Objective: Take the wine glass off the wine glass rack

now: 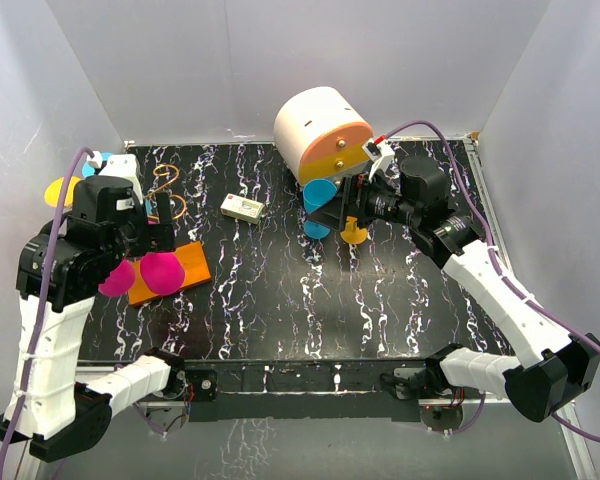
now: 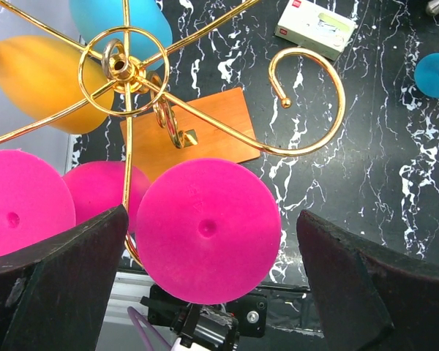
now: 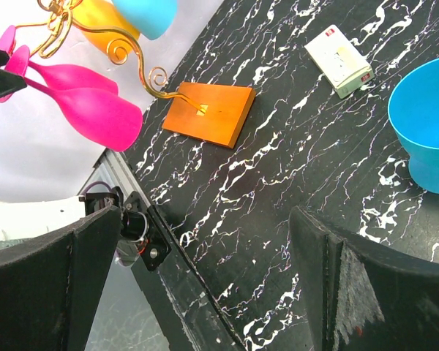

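Wine glass (image 2: 207, 228), bright pink, hangs foot-up on the wine glass rack (image 2: 197, 131). In the left wrist view its round foot fills the middle, at 5 o'clock from the rack's golden hub. A second pink glass (image 2: 14, 212) hangs just beside it at 9 o'clock. A yellow glass (image 2: 44, 80) and a blue glass (image 2: 124, 22) hang on the hooks toward 11 and 12 o'clock. The rack's orange base sits flat on the black marbled tabletop (image 1: 310, 300), at its 9 o'clock side in the top view.

The left claw (image 2: 212, 214) hovers over the rack, released. Its fingers are spread wide to either side of the pink foot, with a gap showing on both sides.

A small white box (image 2: 314, 28) lies on the tabletop at 2 o'clock from the rack. Farther off, at 1 o'clock on the tabletop, the right claw (image 3: 197, 219) hangs beside the round white-and-orange cabinet (image 1: 315, 125). It too is released and grasps nothing.
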Motion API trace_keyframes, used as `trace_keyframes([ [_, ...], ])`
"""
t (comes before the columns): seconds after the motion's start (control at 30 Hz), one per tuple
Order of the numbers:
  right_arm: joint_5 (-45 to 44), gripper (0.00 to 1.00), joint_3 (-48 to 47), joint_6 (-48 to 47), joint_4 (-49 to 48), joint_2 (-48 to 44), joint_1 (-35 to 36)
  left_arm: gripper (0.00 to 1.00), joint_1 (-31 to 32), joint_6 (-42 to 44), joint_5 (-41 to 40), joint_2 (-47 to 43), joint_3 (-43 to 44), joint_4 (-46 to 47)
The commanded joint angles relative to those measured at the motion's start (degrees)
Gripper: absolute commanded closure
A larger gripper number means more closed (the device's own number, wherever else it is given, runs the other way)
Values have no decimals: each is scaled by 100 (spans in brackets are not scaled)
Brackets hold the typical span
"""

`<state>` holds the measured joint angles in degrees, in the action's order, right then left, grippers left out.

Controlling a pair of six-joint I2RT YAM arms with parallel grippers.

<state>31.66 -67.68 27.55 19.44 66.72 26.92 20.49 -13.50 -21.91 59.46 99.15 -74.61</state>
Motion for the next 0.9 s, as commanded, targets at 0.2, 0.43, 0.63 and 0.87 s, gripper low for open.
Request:
trace_keyframes([
  [0.2,7,2,-4,32,-281,-193,-20,1,34,14,-343,-33,-244,-66],
  [0.43,16,2,26,45,-275,-198,-20,2,41,-44,-401,-24,-201,-90],
  [0.63,-7,2,62,57,-274,-230,-21,10,35,-79,-454,-14,-176,-114],
  [0.87,-21,2,80,75,-268,-241,-23,23,34,-105,-489,22,32,-141],
])
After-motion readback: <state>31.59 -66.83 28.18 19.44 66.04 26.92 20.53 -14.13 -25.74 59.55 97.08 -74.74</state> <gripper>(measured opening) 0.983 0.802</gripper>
